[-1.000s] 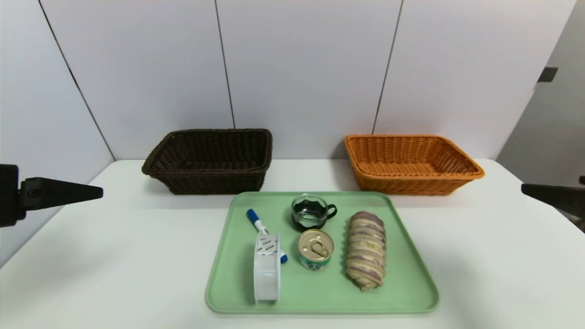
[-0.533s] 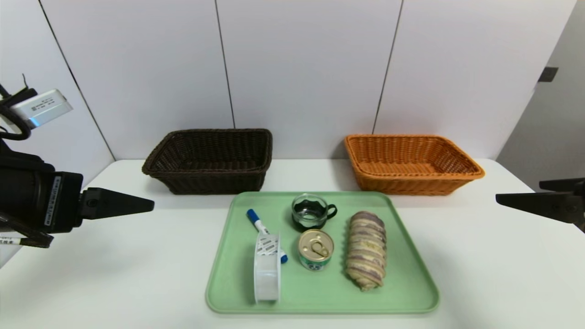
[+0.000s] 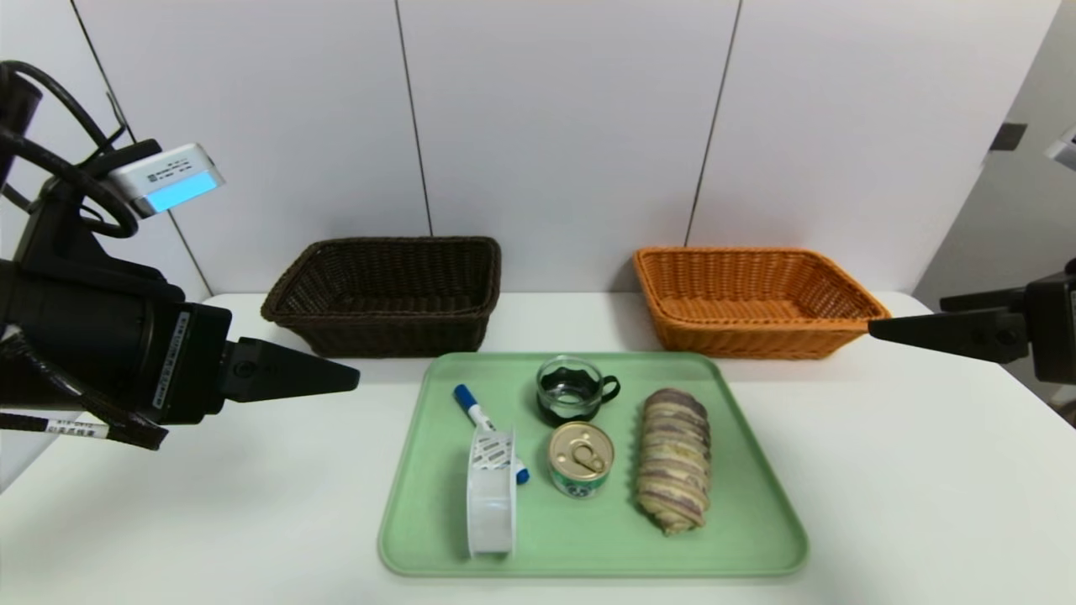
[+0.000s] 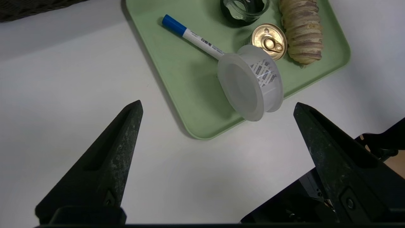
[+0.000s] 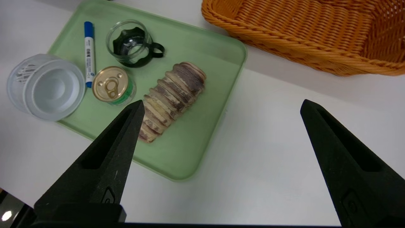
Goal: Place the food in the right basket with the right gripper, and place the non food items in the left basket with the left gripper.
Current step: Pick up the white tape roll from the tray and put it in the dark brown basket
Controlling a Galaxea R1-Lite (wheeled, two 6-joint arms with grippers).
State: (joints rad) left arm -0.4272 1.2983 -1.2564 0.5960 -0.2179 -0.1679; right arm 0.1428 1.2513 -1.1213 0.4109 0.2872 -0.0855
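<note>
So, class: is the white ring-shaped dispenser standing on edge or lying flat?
On edge: the dispenser rests on its rim on the tray, open side facing sideways.

Marker (image 3: 481,418) lower end hidden behind the white ring dispenser (image 3: 490,491), glass cup (image 4: 245,9) cut by the left wrist view's edge, can (image 3: 580,458) label print too small to read
</note>
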